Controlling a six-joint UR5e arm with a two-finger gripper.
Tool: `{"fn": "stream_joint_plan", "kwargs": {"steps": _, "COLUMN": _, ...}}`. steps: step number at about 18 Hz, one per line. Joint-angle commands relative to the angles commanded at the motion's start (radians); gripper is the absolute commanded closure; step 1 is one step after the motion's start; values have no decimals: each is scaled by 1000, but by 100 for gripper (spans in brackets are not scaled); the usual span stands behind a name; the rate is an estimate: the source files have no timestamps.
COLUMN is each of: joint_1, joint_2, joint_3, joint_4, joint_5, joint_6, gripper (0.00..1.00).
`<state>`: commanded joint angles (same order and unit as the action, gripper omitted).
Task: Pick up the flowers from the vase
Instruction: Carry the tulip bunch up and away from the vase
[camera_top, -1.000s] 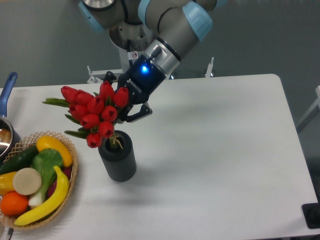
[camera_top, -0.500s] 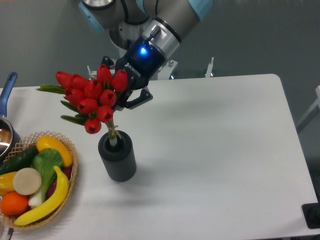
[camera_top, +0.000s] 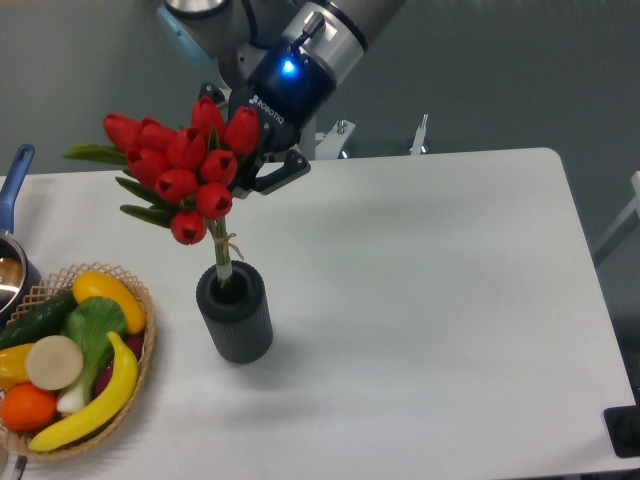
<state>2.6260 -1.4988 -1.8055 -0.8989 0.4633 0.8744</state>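
a: what is the gripper (camera_top: 243, 165) doing?
b: it is clamping its 2 fingers on the flowers (camera_top: 180, 172), gripping just behind the red buds.
a: and where are the flowers sitting?
b: they are hanging above the vase (camera_top: 235, 313), buds well clear of the mouth, with only the stem tips dipping into it.
a: anything else lying around?
b: a wicker basket (camera_top: 140, 375) of fruit and vegetables is resting left of the vase on the white table (camera_top: 430, 300).
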Motion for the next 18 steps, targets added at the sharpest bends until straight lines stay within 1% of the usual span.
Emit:
{"fn": "stream_joint_plan", "kwargs": {"steps": 2, "joint_1": 28, "joint_2": 6, "joint_3": 11, "joint_4": 0, "joint_5": 0, "joint_6": 0, "gripper": 57}}
{"fn": "stream_joint_plan", "kwargs": {"steps": 6, "joint_1": 135, "joint_2": 3, "joint_3": 9, "joint_4": 0, "joint_5": 5, "joint_6": 11, "gripper": 57}}
{"fn": "stream_joint_plan", "kwargs": {"steps": 10, "joint_1": 215, "joint_2": -12, "joint_3": 20, "joint_4": 2, "joint_5": 11, "joint_6": 38, "gripper": 57}}
{"fn": "stream_joint_plan", "kwargs": {"steps": 14, "joint_1": 295, "joint_2": -35, "joint_3": 17, "joint_4": 5, "joint_5": 12, "joint_6": 63, "gripper": 57}}
{"fn": "stream_joint_plan", "kwargs": {"steps": 18, "joint_1": 325, "joint_2": -66, "joint_3": 11, "joint_4": 6, "joint_5": 14, "joint_6": 101, "gripper": 57}}
